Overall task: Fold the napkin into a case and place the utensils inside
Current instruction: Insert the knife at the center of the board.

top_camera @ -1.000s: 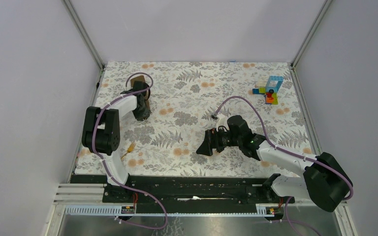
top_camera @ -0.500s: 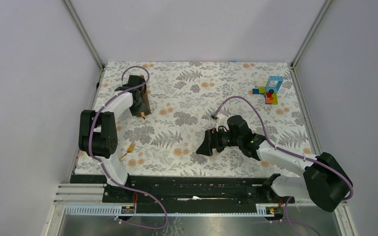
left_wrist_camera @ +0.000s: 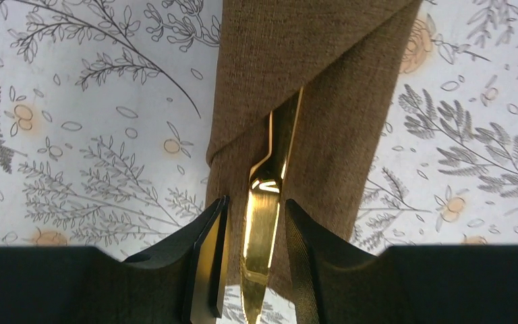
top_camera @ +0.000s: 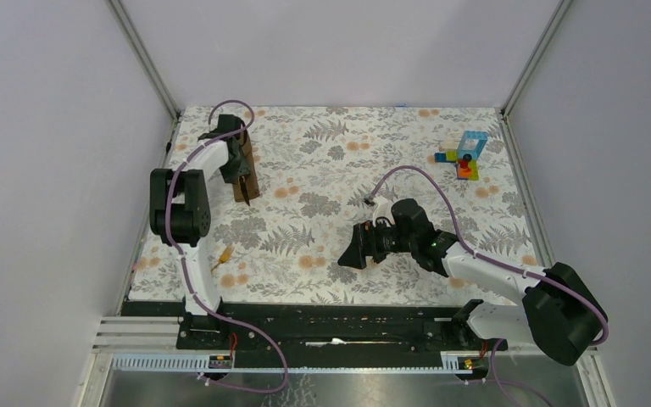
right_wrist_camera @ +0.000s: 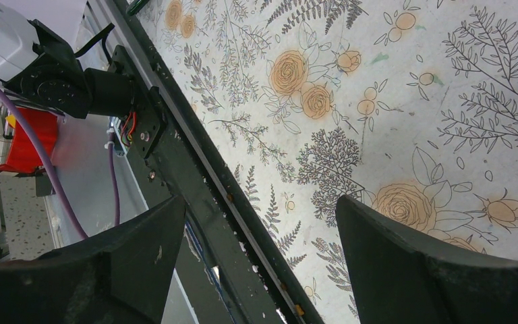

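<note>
One folded napkin point(left_wrist_camera: 324, 101) near the far-left edge of the table point(top_camera: 347, 153). Two utensils: tucked utensil point(left_wrist_camera: 262, 229) in the napkin, between the left gripper point(left_wrist_camera: 256, 202) fingers, slightly apart, not pinching; loose utensil point(top_camera: 223, 256) near the front-left edge; right gripper point(right_wrist_camera: 260, 202) spread wide, empty, over open centre. One block stack point(top_camera: 464, 155) far right.

Plain pale grey walls point(top_camera: 339, 51) close in three sides, meeting at slim metal posts point(top_camera: 144, 59) toward 11 and 1 o'clock. A white tablecloth point(top_camera: 322, 161) printed with grey ferns and orange flowers fills the middle; toy blocks point(top_camera: 464, 155) stand at 2 o'clock. A black rail point(top_camera: 339, 326) runs along the 6 o'clock edge above a metal ledge point(top_camera: 347, 386). Light is soft and even. Past the rail, a red box point(right_wrist_camera: 30, 138) and speckled floor point(right_wrist_camera: 17, 216) show.
</note>
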Tool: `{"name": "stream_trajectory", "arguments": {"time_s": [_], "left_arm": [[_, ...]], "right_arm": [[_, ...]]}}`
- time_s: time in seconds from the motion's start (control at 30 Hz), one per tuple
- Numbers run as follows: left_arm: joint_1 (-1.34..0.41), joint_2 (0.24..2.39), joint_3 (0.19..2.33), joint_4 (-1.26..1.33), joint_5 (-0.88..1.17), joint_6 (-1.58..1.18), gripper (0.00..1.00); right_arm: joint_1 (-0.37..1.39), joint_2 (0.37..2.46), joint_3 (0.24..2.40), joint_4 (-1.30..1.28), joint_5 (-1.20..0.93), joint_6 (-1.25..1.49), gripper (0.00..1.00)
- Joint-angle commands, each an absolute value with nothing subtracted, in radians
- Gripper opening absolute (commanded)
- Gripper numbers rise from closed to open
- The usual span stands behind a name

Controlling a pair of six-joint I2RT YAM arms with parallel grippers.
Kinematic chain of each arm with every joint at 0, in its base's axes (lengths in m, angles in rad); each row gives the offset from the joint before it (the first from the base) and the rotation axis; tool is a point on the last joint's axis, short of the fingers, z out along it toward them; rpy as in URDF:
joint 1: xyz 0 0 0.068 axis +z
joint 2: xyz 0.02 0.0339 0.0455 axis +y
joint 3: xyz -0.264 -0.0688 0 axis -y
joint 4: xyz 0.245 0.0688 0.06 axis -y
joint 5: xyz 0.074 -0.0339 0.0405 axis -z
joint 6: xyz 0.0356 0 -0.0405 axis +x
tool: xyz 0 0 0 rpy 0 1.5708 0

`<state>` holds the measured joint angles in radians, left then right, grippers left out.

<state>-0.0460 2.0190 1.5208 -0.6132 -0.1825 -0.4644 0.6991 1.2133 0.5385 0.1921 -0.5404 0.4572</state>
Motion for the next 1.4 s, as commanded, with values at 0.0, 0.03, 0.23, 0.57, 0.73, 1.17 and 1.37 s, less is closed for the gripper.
{"name": "stream_trajectory", "arguments": {"time_s": [0.0,0.03,0.23,0.57,0.73,1.17,1.37], "left_arm": [[-0.037,2.056,1.604,-0.619,-0.185,-0.429,0.4],[-0.037,2.066,1.608,-0.619,-0.187,-0.426,0.4],[-0.035,2.115,1.626,-0.607,-0.173,-0.417,0.38],[-0.037,2.113,1.641,-0.593,-0.194,-0.409,0.27],[-0.037,2.048,1.6,-0.554,-0.202,-0.407,0.12],[-0.035,1.992,1.591,-0.519,-0.237,-0.383,0.03],[-0.035,2.048,1.641,-0.533,-0.241,-0.378,0.02]], "right_arm": [[0.692,1.199,0.55,0.197,-0.532,0.452,0.89],[0.692,1.198,0.55,0.196,-0.531,0.452,0.89],[0.693,1.199,0.549,0.195,-0.531,0.455,0.89],[0.692,1.194,0.551,0.195,-0.529,0.454,0.89],[0.692,1.197,0.55,0.195,-0.531,0.454,0.89],[0.692,1.202,0.549,0.197,-0.532,0.453,0.9],[0.693,1.2,0.547,0.196,-0.532,0.455,0.9]]}}
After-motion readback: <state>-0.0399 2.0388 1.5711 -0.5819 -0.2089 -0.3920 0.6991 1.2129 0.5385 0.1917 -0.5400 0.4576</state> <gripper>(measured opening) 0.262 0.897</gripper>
